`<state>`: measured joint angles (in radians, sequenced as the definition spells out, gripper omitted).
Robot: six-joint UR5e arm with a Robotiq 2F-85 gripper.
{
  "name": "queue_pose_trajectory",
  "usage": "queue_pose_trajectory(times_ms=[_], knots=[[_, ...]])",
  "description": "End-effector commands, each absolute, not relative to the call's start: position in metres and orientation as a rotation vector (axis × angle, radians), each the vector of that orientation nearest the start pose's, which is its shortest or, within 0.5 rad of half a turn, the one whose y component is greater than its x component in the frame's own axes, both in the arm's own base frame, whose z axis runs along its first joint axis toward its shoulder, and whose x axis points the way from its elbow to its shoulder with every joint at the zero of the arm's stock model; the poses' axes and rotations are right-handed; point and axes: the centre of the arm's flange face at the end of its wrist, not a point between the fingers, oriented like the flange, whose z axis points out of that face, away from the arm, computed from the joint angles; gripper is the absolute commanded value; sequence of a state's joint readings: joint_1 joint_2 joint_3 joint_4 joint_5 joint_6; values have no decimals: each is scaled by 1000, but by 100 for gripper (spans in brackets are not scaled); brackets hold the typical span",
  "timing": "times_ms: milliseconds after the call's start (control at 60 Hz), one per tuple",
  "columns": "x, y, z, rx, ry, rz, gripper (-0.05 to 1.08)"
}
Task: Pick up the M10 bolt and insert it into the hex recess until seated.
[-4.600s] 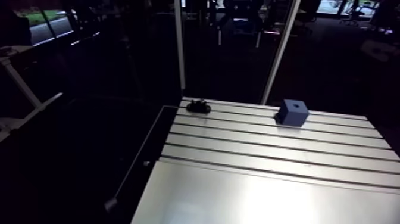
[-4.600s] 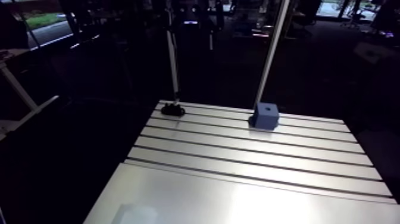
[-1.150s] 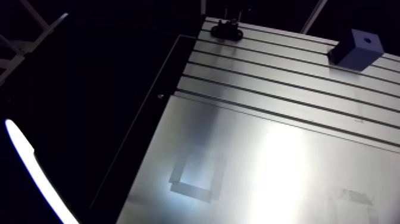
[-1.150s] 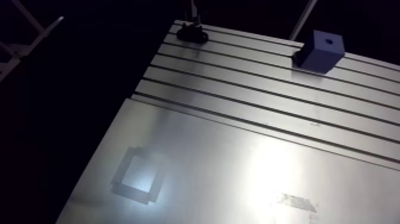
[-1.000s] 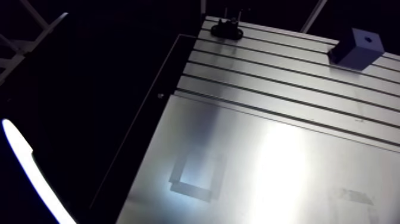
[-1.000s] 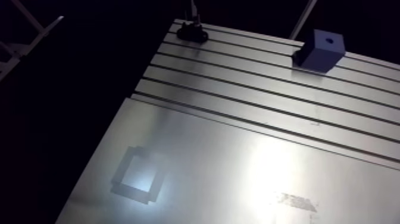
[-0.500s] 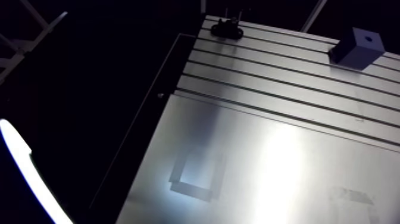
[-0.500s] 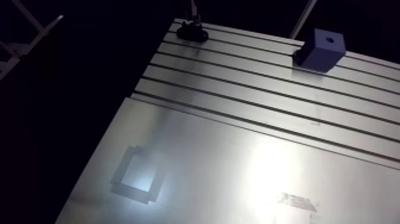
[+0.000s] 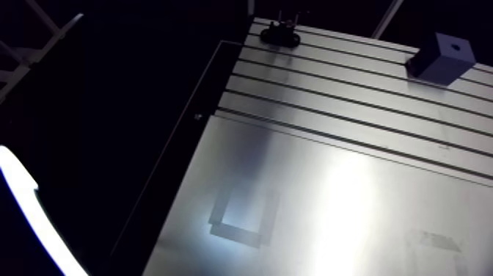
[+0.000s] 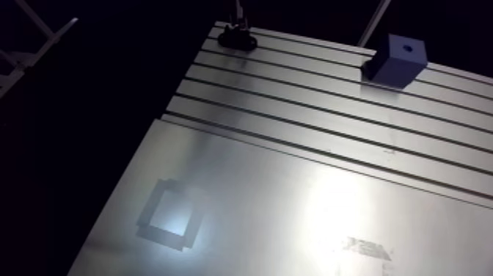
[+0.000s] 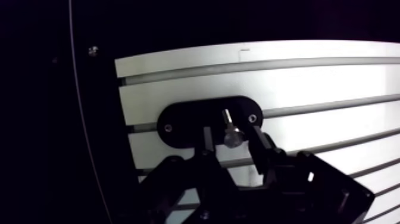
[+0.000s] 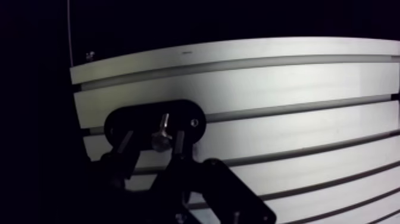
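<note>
- The M10 bolt (image 11: pixel 229 132) stands upright in a black oval holder (image 11: pixel 184 122). The holder sits at the far corner of the slotted worktop (image 9: pixel 345 191), close to its edge. Held on end like this, the bolt leaves its sides free for a pinch from above.
- In the wrist view the gripper (image 11: pixel 230 127) is low over the holder. Its fingers (image 11: pixel 259 143) are spread, one on each side of the bolt.
- A gap shows on both sides, so nothing is pinched yet. The bolt looks a little nearer one finger than the other.
- The bolt's end nearer the fingers looks wider than the far end. I cannot say for certain which end is the head.
- This straddling pose reads as the moment just before the grasp. The fingers are lined up so that closing should trap the bolt without knocking it out of the holder.
- The blue block (image 9: pixel 439 60) sits along the same far side of the worktop, well apart from the holder. A dark opening shows in its top face, and I take this for the hex recess, though its shape cannot be made out.
- The opening faces up, so a bolt carried upright could probably go straight down into it.
- The off-centre bolt is the risk. One finger may touch first and tip it, so a slow, even close would suit.
- The pick-up is not yet done, and the carry and insertion remain.
</note>
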<state>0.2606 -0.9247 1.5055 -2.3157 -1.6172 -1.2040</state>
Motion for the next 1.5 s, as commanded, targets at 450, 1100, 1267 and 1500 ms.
queue_pose_trajectory(times_ms=[450,1100,1267,1500], knots=[[-642,-305,198,178,3300,4,62],[-642,-305,199,178,3302,6,66],[-642,-305,199,178,3300,7,66],[-642,-305,199,178,3300,4,68]])
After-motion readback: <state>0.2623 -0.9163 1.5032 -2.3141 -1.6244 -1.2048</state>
